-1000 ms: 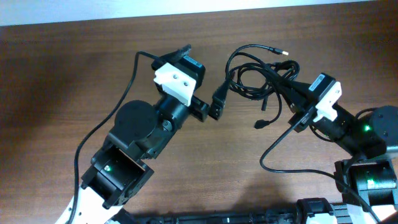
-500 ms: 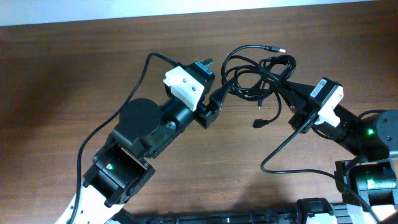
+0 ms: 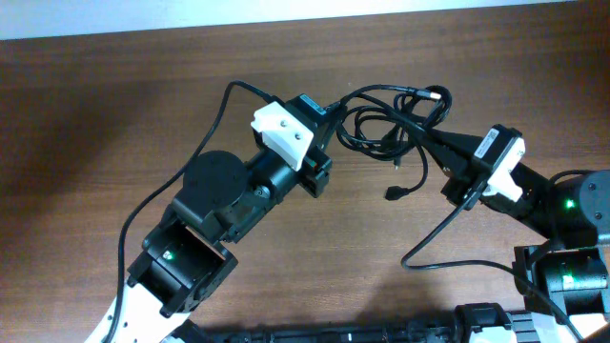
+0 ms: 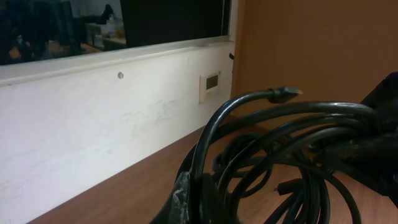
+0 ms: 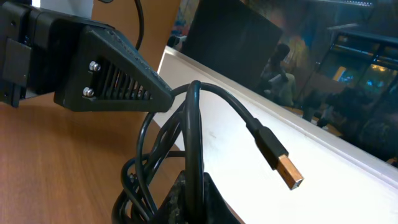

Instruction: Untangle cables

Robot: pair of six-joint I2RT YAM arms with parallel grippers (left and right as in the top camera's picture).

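The cables (image 3: 386, 122) hang as a tangled black bundle above the brown table, between my two grippers. My left gripper (image 3: 331, 122) is shut on the bundle's left side. In the left wrist view, loops of the cables (image 4: 273, 149) rise out of the closed left gripper (image 4: 202, 194). My right gripper (image 3: 435, 127) is shut on the bundle's right side. In the right wrist view, one strand of the cables (image 5: 196, 124) runs up from the right gripper (image 5: 194, 186) and ends in a gold USB plug (image 5: 285, 165). A small plug (image 3: 393, 193) hangs loose below the bundle.
A white wall (image 4: 93, 124) runs along the far table edge, close behind the bundle. Each arm's own thicker black wire (image 3: 434, 238) trails over the table. The left gripper's body (image 5: 106, 68) shows just left of the bundle in the right wrist view.
My left gripper has moved up to the bundle's left side and gone from open to shut on it. The right gripper has kept its grip and barely moved.
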